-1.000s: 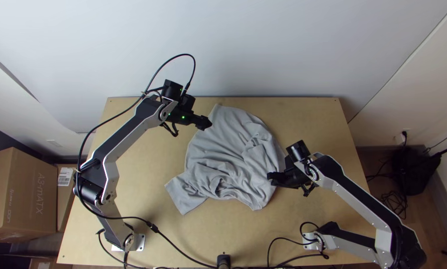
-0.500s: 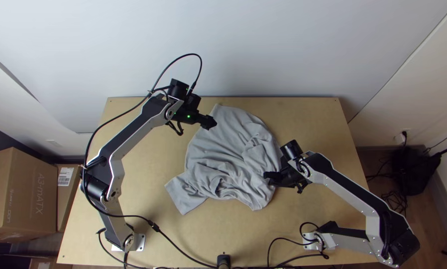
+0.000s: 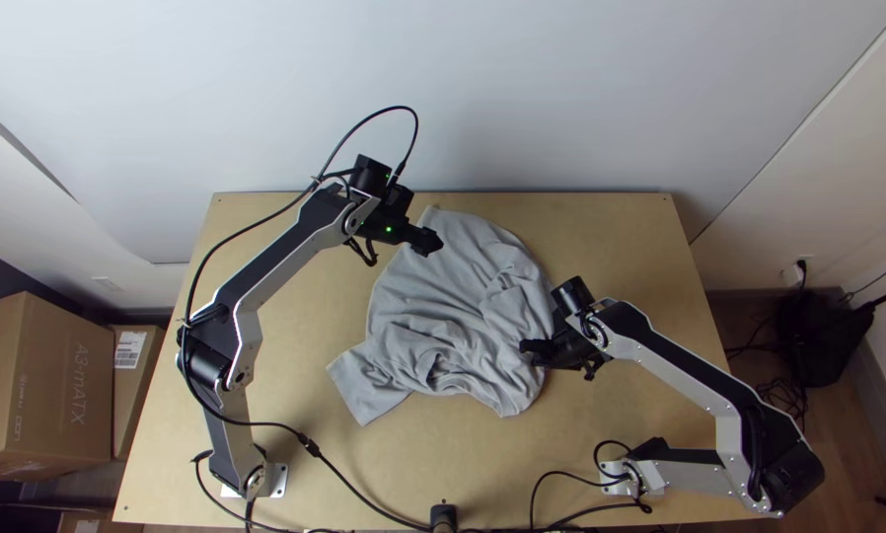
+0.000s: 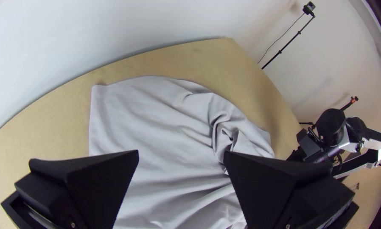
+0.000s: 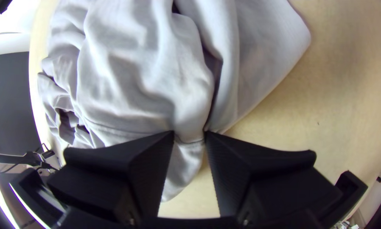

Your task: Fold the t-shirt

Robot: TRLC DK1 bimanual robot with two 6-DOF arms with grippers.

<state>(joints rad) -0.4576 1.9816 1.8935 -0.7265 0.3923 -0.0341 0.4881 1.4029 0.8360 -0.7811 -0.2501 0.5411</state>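
The grey t-shirt lies bunched and wrinkled mid-table, one sleeve spread toward the lower left. In the top view my left gripper is over its upper left part; my right gripper is at its right edge. The left wrist view has my left gripper open above the t-shirt, with nothing held. In the right wrist view, my right gripper is shut on a puckered fold of the t-shirt, whose creases run together at the fingertips; a small flap hangs past them.
Bare wooden table surrounds the cloth. A white wall rises behind the far edge. Black cables lie along the near edge, and cardboard boxes stand left of the table.
My left gripper has moved to the right over the t-shirt's upper part. The right one has lowered onto the cloth's edge. The t-shirt's shape looks much the same.
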